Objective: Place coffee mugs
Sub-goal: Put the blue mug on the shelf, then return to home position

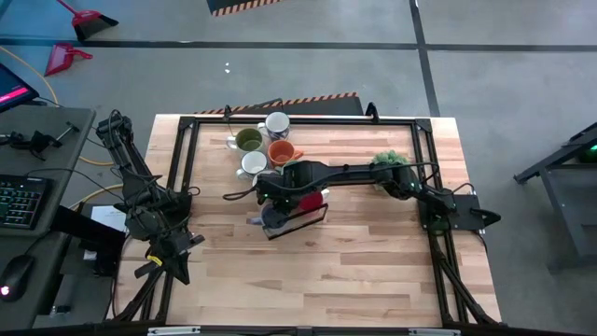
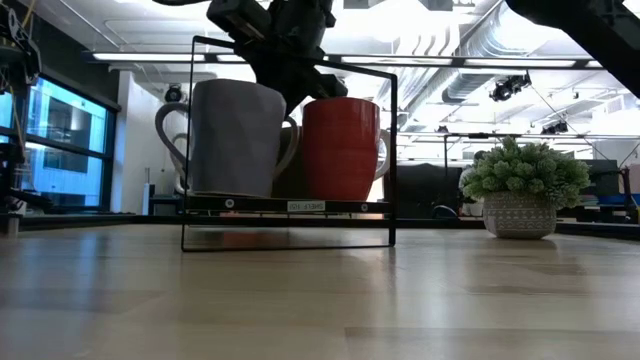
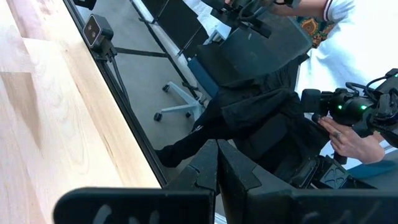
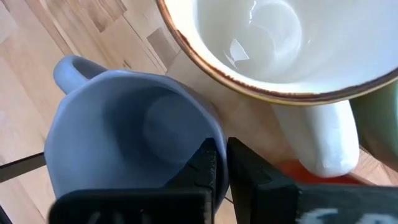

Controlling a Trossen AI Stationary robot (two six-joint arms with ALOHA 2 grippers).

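Observation:
A blue mug (image 1: 270,220) stands upright on the shelf of a black wire rack (image 1: 322,217), with a red mug (image 1: 312,200) beside it on the same shelf. My right gripper (image 4: 222,168) hangs over the rack, shut on the blue mug (image 4: 124,130). Two white mugs (image 1: 277,123) (image 1: 252,165), an olive green mug (image 1: 248,140) and an orange mug (image 1: 282,151) stand on the table just beyond the rack. My left gripper (image 3: 217,180) is shut on nothing at the table's left edge. My right gripper has the blue mug's rim (image 4: 219,142) on the side away from its handle. One finger (image 4: 204,163) is inside the cup and the other outside. The fingers come steeply from above. The mug stands upright with its bottom (image 2: 232,192) on the rack's shelf.
A spiky green potted plant (image 2: 520,190) stands to the right of the rack, under my right arm. The rack's thin black frame (image 2: 392,150) rises around the mugs. Bare wood lies toward the table's near edge (image 1: 317,299). A person sits beyond the table's near edge.

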